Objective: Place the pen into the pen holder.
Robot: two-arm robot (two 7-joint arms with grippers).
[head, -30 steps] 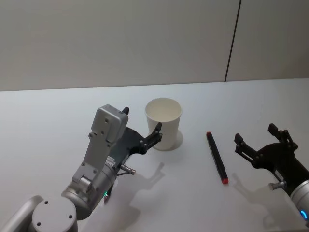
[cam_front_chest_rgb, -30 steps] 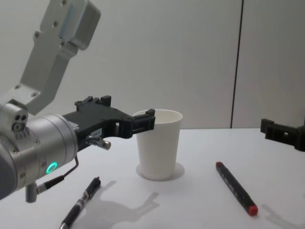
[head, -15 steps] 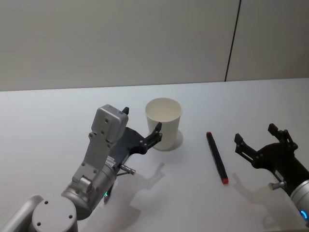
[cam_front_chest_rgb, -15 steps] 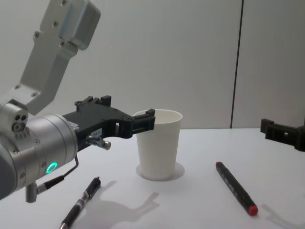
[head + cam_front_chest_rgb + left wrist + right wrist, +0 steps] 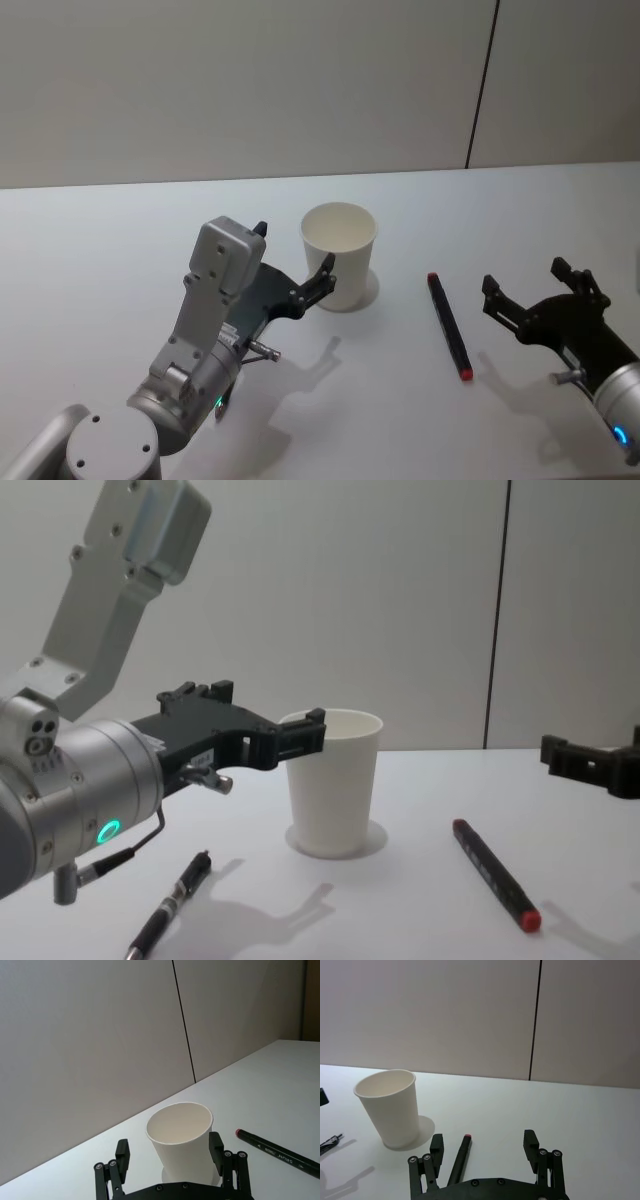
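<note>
The pen (image 5: 449, 325) lies flat on the desk (image 5: 100, 230), to the right of the cup (image 5: 339, 255) and outside it. The right tool (image 5: 524, 277) hovers near the pen, spread and empty. The left tool (image 5: 293, 250), also spread, hangs right by the cup. One nudge could topple it, and a skewed pinch could roll the pen away.

One pen holder (image 5: 339, 255) — two pens: a red-tipped pen (image 5: 449, 325), a slim dark pen (image 5: 168, 908)
</note>
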